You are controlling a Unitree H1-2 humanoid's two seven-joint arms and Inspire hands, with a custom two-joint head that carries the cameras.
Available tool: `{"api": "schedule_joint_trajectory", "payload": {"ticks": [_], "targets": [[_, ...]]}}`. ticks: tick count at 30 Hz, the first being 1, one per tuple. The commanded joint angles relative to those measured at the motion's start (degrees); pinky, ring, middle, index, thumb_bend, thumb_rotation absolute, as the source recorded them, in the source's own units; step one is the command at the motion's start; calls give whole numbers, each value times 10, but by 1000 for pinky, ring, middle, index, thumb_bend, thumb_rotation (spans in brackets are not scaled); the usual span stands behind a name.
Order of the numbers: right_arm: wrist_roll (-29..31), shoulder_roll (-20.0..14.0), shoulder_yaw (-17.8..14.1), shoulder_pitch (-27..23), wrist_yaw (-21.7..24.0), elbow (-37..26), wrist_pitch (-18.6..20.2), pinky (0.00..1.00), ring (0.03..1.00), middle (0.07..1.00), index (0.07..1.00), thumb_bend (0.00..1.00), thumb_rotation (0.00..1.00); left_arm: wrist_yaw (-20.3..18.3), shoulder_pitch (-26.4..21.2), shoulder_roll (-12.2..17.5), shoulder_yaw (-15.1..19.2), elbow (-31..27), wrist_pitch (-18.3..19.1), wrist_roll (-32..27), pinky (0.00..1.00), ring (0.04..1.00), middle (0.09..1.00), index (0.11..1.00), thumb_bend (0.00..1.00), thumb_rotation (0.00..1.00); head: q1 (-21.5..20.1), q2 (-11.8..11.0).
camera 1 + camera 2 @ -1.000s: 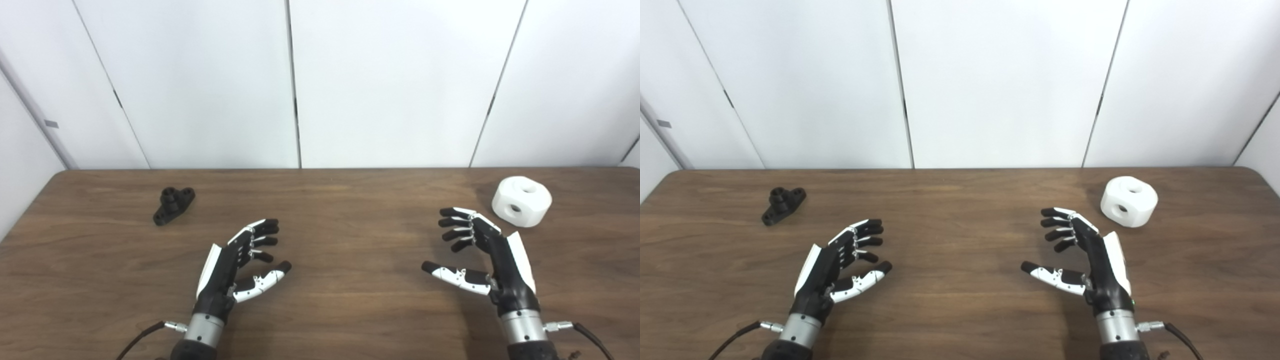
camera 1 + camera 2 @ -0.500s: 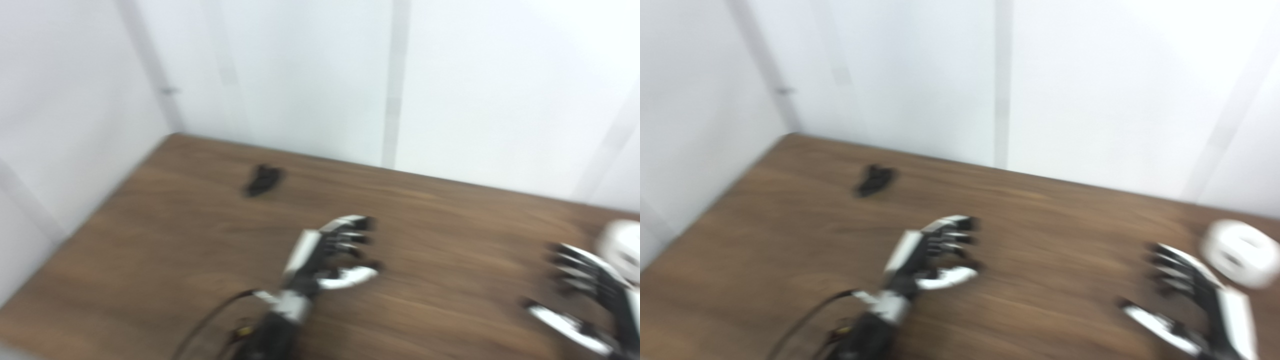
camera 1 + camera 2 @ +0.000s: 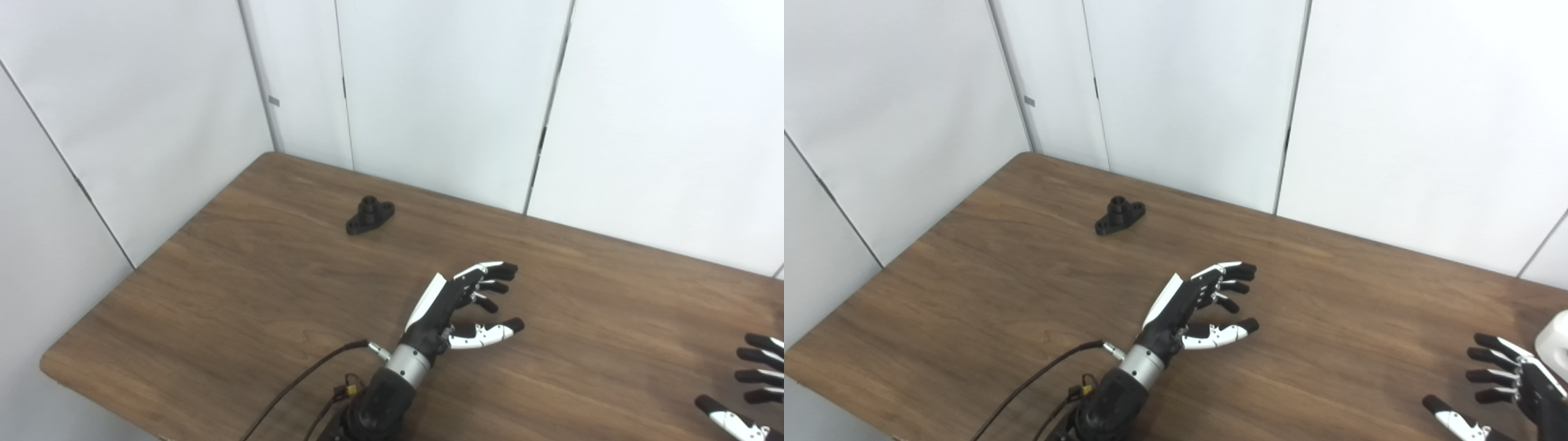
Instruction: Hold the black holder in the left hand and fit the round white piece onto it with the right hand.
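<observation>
Two hands show over the dark wooden table (image 3: 245, 294) in our left eye view. Our left hand (image 3: 456, 306) hovers near the table's middle with fingers (image 3: 496, 269) spread apart and the thumb held out below them, holding nothing. The small black plastic holder (image 3: 370, 215), with a short upright post on a flat flanged base, lies on the table near the far left corner, well apart from that hand. Our right hand (image 3: 750, 392) is cut off at the picture's right edge near the near edge of the table; only its spread fingertips show.

In the right eye view we see more of the right hand (image 3: 1513, 392): fingers apart, empty. Just beside it, at the table's right side, a sliver of the round white plastic piece (image 3: 1557, 344) shows at the picture's edge, not touching the hand. A black cable (image 3: 1029, 383) runs from the left wrist toward the near edge.
</observation>
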Motion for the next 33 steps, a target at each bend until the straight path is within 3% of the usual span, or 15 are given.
{"api": "schedule_joint_trajectory", "payload": {"ticks": [1, 9, 13, 21, 25, 29, 33], "targets": [[3, -3, -2, -10, -2, -17, -12, 464, 593, 684, 725, 566, 0, 5, -6, 0, -2, 1, -14, 3, 603, 759, 807, 792, 655, 90, 1, 1], [8, -7, -4, -10, 1, -15, -16, 447, 584, 679, 719, 564, 0, 5, -18, 0, 8, -22, -3, -8, 572, 747, 790, 752, 737, 66, 1, 0], [9, -9, -5, -9, 3, -15, -13, 440, 576, 676, 717, 558, 0, -23, -43, 46, 9, -41, 0, 5, 541, 689, 741, 704, 761, 11, 0, 1], [10, -11, -6, -8, 6, -15, -12, 434, 572, 673, 714, 555, 19, -49, -82, 122, 14, -82, 53, 58, 590, 728, 757, 648, 800, 9, 3, 2], [10, -12, -6, -7, 8, -13, -14, 431, 570, 674, 714, 554, 11, -41, -93, 146, 29, -95, 82, 92, 560, 723, 760, 652, 818, 35, 4, 3], [9, -12, -6, -7, 8, -12, -14, 436, 573, 676, 715, 557, 0, -30, -106, 169, 46, -106, 113, 134, 642, 803, 830, 668, 832, 119, 4, 3], [10, -12, -6, -8, 8, -12, -16, 435, 573, 679, 717, 551, 0, -27, -119, 181, 70, -110, 135, 133, 673, 836, 848, 683, 827, 93, 4, 3]]}}
